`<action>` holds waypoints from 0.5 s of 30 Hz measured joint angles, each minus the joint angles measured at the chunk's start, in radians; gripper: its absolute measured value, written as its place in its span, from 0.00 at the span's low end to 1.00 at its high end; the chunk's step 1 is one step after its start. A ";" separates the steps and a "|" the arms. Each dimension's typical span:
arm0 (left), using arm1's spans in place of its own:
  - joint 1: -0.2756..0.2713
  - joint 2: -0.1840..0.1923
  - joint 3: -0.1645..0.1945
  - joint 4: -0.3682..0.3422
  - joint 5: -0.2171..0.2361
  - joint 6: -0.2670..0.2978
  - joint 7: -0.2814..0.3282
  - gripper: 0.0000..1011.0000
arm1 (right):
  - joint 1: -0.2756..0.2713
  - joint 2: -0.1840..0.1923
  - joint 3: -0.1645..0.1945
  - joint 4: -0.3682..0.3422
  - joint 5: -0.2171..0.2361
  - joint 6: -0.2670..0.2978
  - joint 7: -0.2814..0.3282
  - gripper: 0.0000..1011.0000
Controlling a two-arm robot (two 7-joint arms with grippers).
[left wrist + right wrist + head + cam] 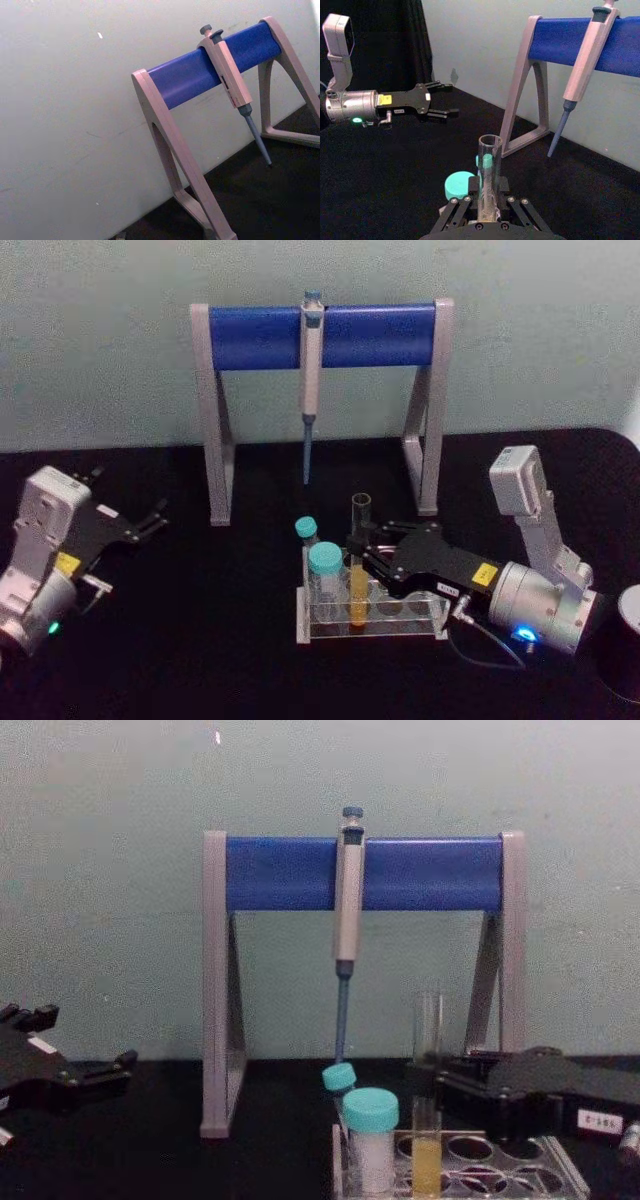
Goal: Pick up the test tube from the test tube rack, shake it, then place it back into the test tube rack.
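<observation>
My right pincer (357, 547) sits over the test tube rack (372, 625) with its fingers on either side of the test tube (359, 565), above the yellow liquid. In the right wrist view the fingers look pressed to the glass, so I judge it only starting to let go of the tube. My left pincer (152, 520) rests parked with its fingers apart, well off to the left on the black desk (200, 640).

The tube stands upright in a front hole of the rack, just beside two teal-capped vials (324, 570). My worry is the release: if I pull away at a slant, the fingers could catch the glass and drag the light rack along with it, or knock the nearer vial. The tube has no cap, so a hard knock could throw liquid out of the open mouth. Too firm a squeeze on thin glass could crack it.

The tube itself is tall, thin and clear, with a rounded bottom and yellow liquid filling roughly its lower third.
</observation>
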 joint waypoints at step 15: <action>0.000 0.000 0.000 0.000 0.000 0.000 0.000 0.99 | 0.000 0.001 0.000 0.000 0.000 0.002 0.002 0.67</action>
